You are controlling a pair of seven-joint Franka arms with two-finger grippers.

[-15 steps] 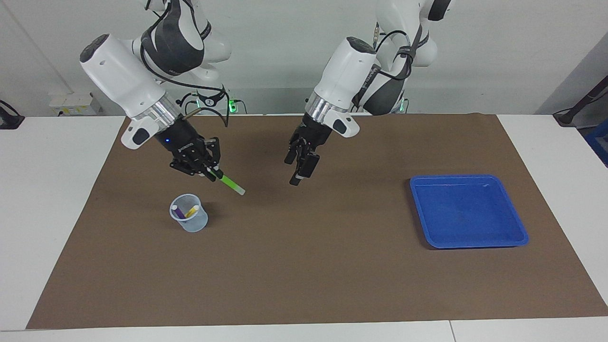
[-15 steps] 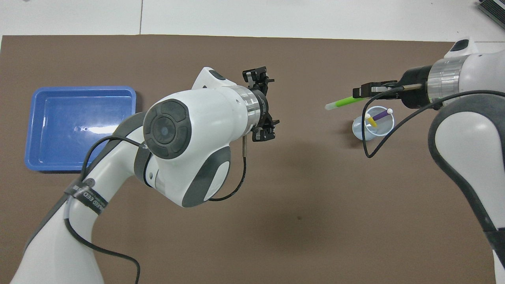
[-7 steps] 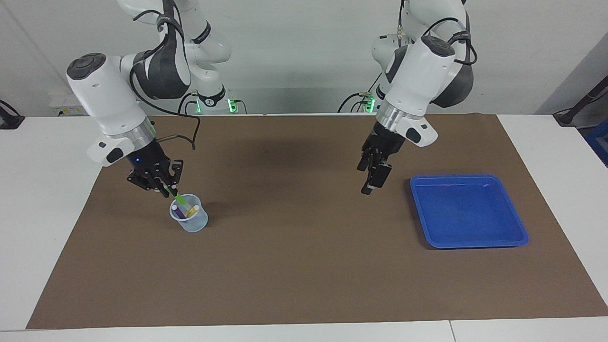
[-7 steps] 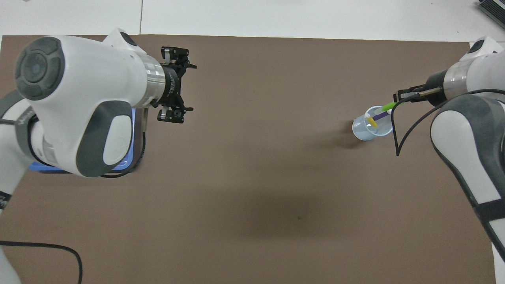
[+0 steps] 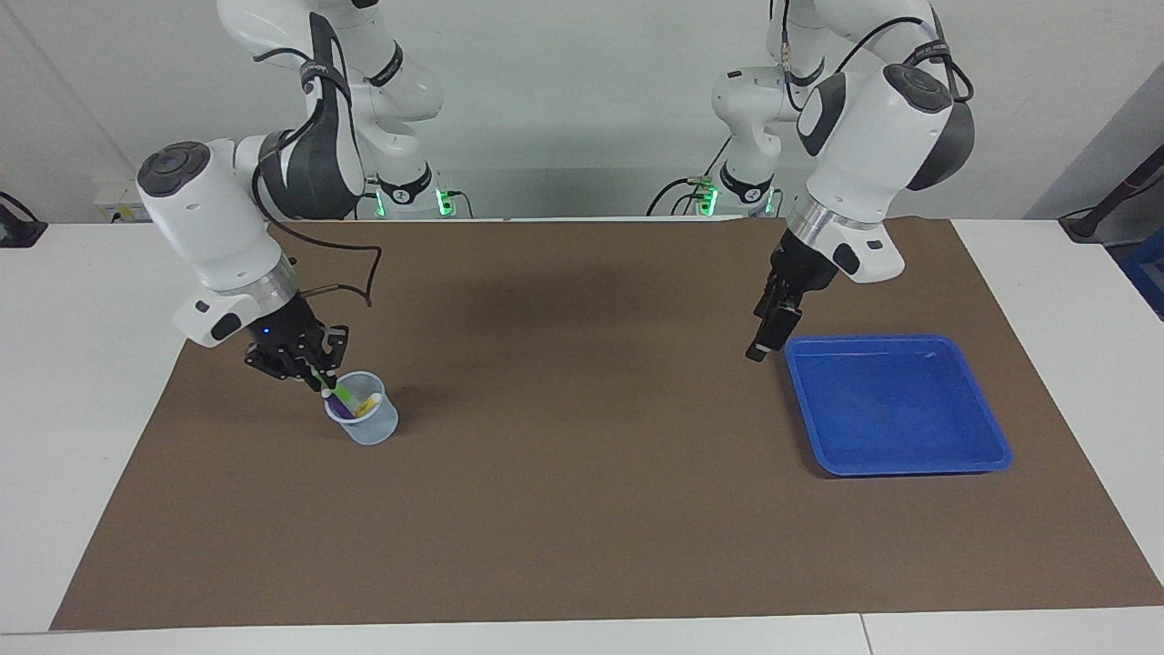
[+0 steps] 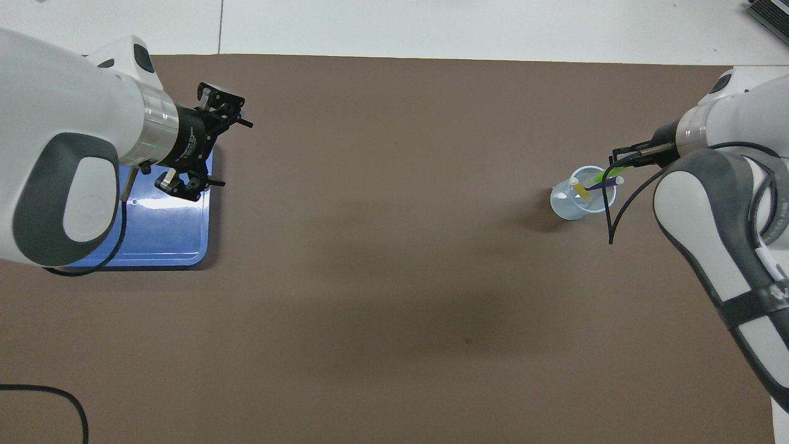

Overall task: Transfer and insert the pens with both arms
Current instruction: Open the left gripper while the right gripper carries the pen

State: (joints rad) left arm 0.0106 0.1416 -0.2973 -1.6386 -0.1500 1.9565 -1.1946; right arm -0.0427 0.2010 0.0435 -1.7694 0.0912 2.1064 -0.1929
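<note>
Now right claw (image 5: pixel 314 375) pinches slim green pen (image 5: pixel 339 393) in cup (image 5: pixel 371 428); left claw (image 5: pixel 768 335) gapes.

White jointed arms (image 5: pixel 227 227), dark grey joints, black cables, silver wrist rings

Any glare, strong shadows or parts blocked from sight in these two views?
Overhead view: a bright streak of glare on the blue tray, which the left arm largely covers; a soft shadow beside the cup. Facing view: even light, a broad faint shadow on the brown mat, tray fully visible.
</note>
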